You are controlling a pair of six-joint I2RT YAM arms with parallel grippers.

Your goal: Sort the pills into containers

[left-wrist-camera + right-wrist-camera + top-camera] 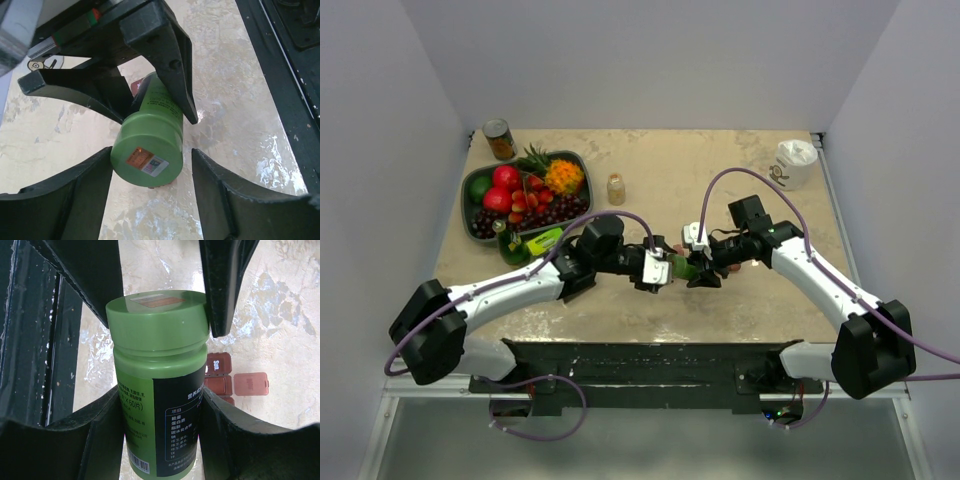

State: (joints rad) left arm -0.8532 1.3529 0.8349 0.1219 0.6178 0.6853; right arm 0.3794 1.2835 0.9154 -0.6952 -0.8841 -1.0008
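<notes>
Arms (510, 285) angled inward | right jaws clamp bottle (150, 405) | left jaws flank cap (147, 150)

Green bottle (157, 340) (black label (182, 432)); red-brown containers (220, 382).

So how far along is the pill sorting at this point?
Done: nothing looks sorted; no pills in view by the containers. In hand: the right gripper grips the green bottle, cap on, with the left gripper open around the cap. Left: uncapping, then all the sorting.
</notes>
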